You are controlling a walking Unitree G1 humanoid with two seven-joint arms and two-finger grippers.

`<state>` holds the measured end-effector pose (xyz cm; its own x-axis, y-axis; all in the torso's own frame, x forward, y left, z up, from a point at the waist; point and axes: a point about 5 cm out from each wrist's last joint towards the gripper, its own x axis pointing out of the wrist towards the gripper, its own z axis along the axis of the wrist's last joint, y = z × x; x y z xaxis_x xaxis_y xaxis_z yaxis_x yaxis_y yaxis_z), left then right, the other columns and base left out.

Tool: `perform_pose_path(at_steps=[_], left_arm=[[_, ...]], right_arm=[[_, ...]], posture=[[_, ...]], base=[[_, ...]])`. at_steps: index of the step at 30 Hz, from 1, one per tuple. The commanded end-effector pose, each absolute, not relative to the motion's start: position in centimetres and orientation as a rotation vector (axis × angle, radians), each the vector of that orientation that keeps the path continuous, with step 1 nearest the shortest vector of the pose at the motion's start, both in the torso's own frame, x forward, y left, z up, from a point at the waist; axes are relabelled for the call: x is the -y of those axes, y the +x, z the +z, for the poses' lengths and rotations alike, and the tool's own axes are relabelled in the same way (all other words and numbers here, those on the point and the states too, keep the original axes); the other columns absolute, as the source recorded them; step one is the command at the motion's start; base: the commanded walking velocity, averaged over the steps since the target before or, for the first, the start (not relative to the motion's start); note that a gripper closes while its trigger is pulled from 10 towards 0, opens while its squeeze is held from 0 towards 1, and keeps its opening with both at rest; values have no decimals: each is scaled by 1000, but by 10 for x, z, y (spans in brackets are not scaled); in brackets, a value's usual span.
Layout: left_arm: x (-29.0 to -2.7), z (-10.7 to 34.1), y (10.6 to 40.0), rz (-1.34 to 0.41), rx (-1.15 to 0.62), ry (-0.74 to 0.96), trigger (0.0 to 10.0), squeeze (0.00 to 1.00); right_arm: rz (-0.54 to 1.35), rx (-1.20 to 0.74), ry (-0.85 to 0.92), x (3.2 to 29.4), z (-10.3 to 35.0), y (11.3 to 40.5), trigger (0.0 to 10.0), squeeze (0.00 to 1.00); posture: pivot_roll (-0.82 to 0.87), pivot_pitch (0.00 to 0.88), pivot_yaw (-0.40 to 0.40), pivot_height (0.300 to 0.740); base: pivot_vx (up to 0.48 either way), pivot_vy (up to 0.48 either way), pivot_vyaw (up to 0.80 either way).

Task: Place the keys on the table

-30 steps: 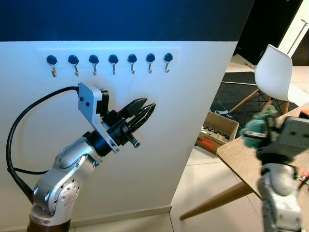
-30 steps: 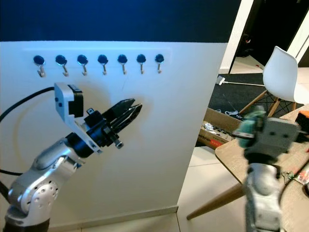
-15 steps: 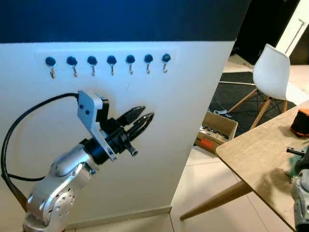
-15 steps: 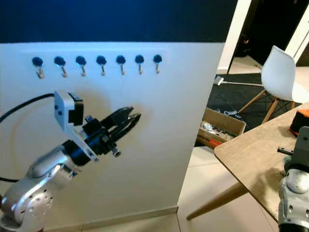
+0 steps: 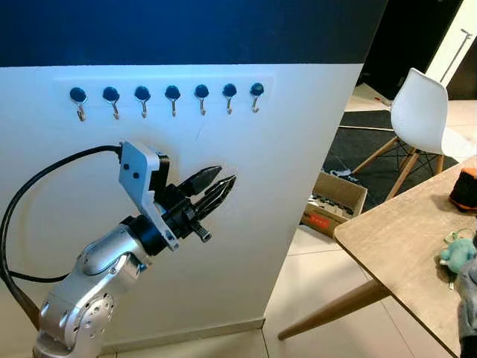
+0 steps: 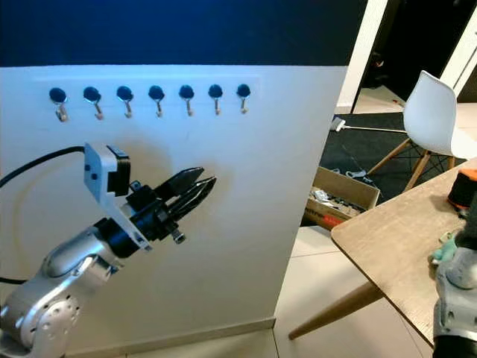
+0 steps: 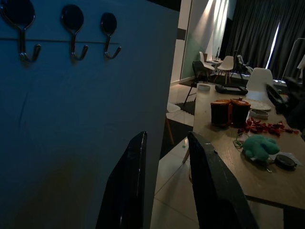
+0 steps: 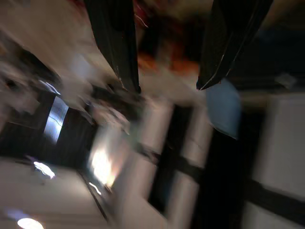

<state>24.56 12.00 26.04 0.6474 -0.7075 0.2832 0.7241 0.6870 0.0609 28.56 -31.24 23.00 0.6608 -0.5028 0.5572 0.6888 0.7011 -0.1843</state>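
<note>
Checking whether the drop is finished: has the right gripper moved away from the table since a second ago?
Yes. It has moved sideways from above the table edge, leaving the keys with the teal plush on it.
</note>
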Motion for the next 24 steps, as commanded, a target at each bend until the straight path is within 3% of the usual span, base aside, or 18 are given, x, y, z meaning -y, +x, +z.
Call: perform_pose_path(at_steps=[1, 3, 4, 9, 14, 21, 24], left_arm=[[-121, 258, 246, -810, 273, -32, 10000, 0], [-121, 256, 248, -800, 268, -31, 10000, 0], [-121, 256, 248, -800, 268, -31, 10000, 0], [-121, 251, 249, -779, 253, -32, 10000, 0], [-125, 238, 248, -762, 210, -30, 10000, 0], [-155, 149, 254, -384, -35, 83, 10000, 0], [-164, 122, 252, -293, -110, 136, 10000, 0]], right_arm=[[-515, 570, -427, 280, 237, 293, 10000, 0], [-321, 602, -455, 243, 235, 299, 10000, 0], [-321, 602, -455, 243, 235, 299, 10000, 0], [32, 493, -380, 184, 199, 303, 10000, 0], [105, 371, -349, 170, 157, 296, 10000, 0], [93, -97, -200, 178, 43, 259, 10000, 0], [76, -208, -179, 186, 20, 249, 10000, 0]], posture=[[109, 111, -23, 740], [110, 111, -26, 740], [110, 111, -26, 740], [112, 108, -35, 740], [117, 101, -47, 740], [123, 96, -55, 740], [125, 96, -56, 740]], base=[[0, 0, 0], [0, 0, 0], [0, 0, 0], [0, 0, 0], [0, 0, 0], [0, 0, 0], [0, 0, 0]])
